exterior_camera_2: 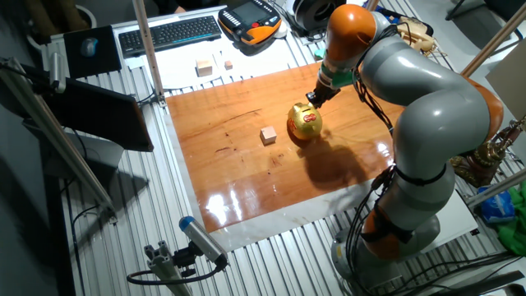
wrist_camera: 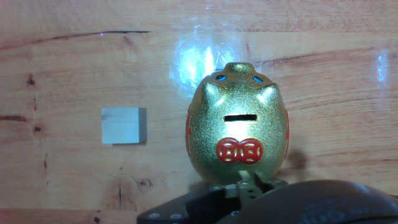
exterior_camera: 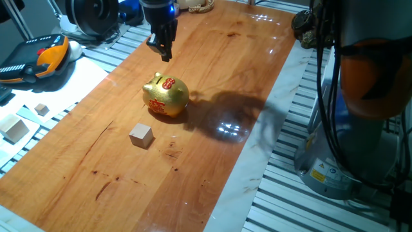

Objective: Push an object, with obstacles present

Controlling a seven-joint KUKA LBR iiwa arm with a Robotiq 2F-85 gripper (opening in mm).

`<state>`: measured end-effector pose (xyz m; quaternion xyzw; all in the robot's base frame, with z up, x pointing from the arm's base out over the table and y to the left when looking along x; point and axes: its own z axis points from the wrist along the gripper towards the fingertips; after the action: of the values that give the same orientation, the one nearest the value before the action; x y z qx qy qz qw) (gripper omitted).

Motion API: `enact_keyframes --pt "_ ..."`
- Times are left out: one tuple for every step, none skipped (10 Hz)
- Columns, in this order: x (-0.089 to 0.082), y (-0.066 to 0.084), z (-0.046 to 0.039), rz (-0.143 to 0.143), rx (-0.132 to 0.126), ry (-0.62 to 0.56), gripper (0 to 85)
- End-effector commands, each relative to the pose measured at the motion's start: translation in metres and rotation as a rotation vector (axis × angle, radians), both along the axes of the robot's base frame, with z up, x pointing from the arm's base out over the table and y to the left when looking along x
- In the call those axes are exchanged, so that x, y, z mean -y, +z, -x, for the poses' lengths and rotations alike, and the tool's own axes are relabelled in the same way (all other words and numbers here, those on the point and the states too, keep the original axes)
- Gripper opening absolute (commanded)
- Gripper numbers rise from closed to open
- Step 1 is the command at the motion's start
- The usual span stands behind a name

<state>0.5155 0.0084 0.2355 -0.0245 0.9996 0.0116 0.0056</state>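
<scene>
The tabletop is a glossy reddish-brown wood panel with visible grain and dark knots. The small light-wood cube rests flat on the tabletop, roughly midway along its length and nearer the long edge that borders the white side surface. In the other fixed view the cube sits just beside the golden pig, apart from it with bare wood between them. The golden pig stands upright, shiny and rounded, with red markings on its back and side; in the hand view the golden pig shows a coin slot on top and a red emblem behind the slot, and the cube lies to its left. The end effector hangs above the tabletop beyond the pig, toward the far end, and touches nothing. Its fingers appear close together; it is nearly closed, but whether it is being clenched or released cannot be determined. Two pale wooden blocks lie off the tabletop on the white side surface.
</scene>
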Motion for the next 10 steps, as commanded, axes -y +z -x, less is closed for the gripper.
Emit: enact_keyframes --pt "-0.001 -0.001 -0.0003 -0.003 -0.003 -0.004 0.0" --pt "-0.003 -0.001 -0.0002 -0.003 -0.003 -0.007 0.0" --pt "-0.006 -0.002 0.0000 -0.004 0.002 -0.016 0.0" --pt "-0.011 -0.004 0.0002 -0.003 0.007 -0.027 0.0" --pt "-0.019 -0.008 -0.0003 -0.006 0.007 -0.038 0.0" --pt "-0.024 -0.011 -0.0014 -0.011 0.005 -0.044 0.0" --pt "-0.028 -0.015 -0.0029 -0.019 0.000 -0.046 0.0" --pt "-0.031 -0.018 -0.0045 -0.020 0.001 -0.041 0.0" --pt "-0.035 -0.022 -0.0070 -0.025 0.002 -0.039 0.0" --pt "-0.039 -0.026 -0.0085 -0.029 -0.001 -0.042 0.0"
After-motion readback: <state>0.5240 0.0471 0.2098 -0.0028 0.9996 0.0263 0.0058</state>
